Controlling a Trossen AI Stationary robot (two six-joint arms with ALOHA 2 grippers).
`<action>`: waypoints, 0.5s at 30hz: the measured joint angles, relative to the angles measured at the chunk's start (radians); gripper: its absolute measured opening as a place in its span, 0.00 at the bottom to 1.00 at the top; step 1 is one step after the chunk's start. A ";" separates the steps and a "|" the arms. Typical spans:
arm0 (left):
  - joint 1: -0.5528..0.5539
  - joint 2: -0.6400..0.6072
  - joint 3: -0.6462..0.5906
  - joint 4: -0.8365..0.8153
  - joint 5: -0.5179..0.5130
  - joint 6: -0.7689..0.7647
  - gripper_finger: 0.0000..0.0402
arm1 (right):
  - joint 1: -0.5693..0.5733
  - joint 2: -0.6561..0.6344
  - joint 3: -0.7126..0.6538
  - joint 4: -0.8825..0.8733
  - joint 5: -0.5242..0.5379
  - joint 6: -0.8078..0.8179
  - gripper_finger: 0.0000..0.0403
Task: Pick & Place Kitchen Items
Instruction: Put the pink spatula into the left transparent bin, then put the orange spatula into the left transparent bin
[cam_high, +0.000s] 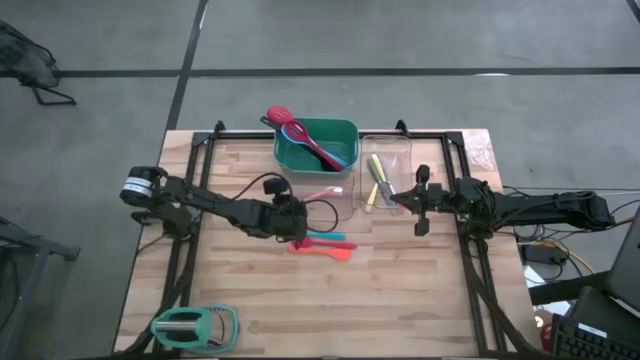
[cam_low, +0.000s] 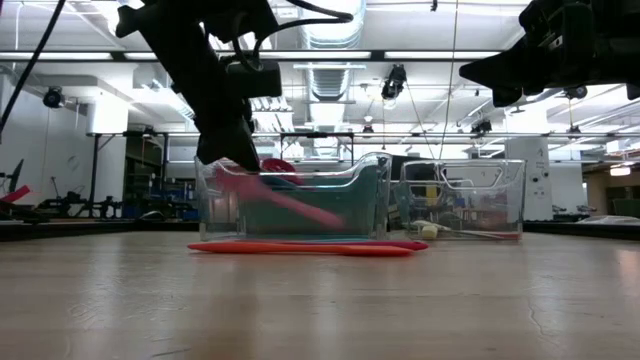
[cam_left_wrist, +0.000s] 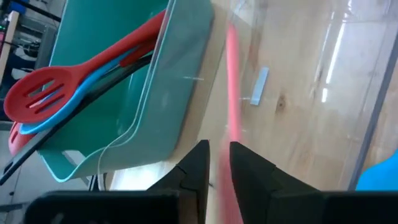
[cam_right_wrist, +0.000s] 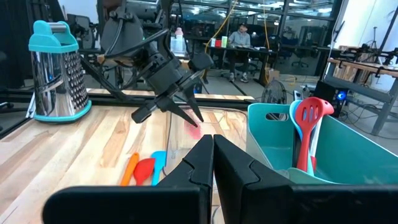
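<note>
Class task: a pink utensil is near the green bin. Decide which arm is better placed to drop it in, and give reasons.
Left. The left gripper is part open at the pink utensil, beside the green bin. The right gripper hangs over the clear bin, shut and holding nothing.

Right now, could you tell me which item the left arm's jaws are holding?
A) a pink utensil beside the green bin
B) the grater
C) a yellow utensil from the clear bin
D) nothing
D: the left gripper is part open, not holding the slim pink utensil next to the green bin, as the left wrist view shows.
</note>
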 joint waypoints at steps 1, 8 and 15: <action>0.000 0.000 0.000 0.002 -0.004 0.000 0.18 | 0.000 0.000 0.000 0.000 0.000 0.000 0.02; -0.004 0.000 0.007 0.036 -0.042 0.023 0.24 | 0.000 0.000 0.000 0.000 0.000 0.000 0.02; -0.059 0.000 0.041 0.087 -0.042 0.012 0.34 | 0.000 0.000 0.000 0.000 0.000 0.000 0.02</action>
